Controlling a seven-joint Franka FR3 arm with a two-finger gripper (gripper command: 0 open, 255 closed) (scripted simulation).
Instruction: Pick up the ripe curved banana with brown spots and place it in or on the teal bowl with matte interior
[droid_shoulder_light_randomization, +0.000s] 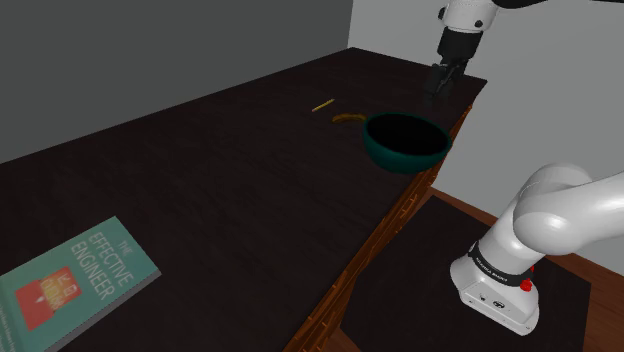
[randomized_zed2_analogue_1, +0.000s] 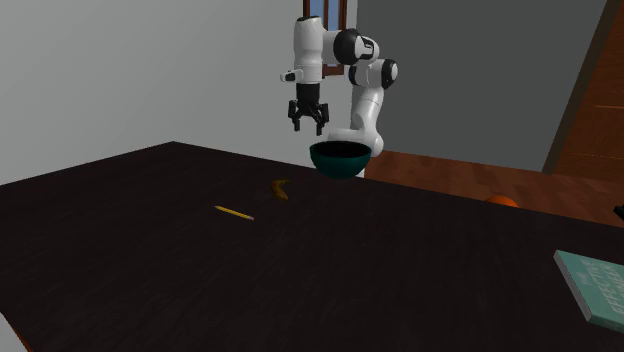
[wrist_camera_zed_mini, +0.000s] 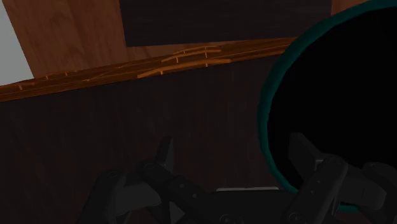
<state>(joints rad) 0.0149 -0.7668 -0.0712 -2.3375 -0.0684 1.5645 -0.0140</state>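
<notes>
The banana (droid_shoulder_light_randomization: 347, 118) (randomized_zed2_analogue_1: 282, 189), small, curved and brownish yellow, lies on the dark table just beside the teal bowl (droid_shoulder_light_randomization: 400, 160) (randomized_zed2_analogue_1: 340, 166). The bowl stands near the table's edge closest to the stand, and its inside looks dark. My gripper (droid_shoulder_light_randomization: 441, 78) (randomized_zed2_analogue_1: 306, 122) hangs above the table's corner, beyond the bowl in the shoulder view and off to the side of the banana. Its fingers stand apart with nothing between them. In the wrist view the gripper (wrist_camera_zed_mini: 233, 159) looks down on dark tabletop, and the bowl's rim (wrist_camera_zed_mini: 264, 121) passes under one finger.
A thin yellow pencil (droid_shoulder_light_randomization: 322, 104) (randomized_zed2_analogue_1: 233, 212) lies on the table near the banana. A teal book (droid_shoulder_light_randomization: 70, 280) (randomized_zed2_analogue_1: 595, 285) rests far from the bowl. The table's wooden edge (droid_shoulder_light_randomization: 385, 235) (wrist_camera_zed_mini: 159, 67) runs beside the stand. An orange object (randomized_zed2_analogue_1: 503, 201) shows beyond the table.
</notes>
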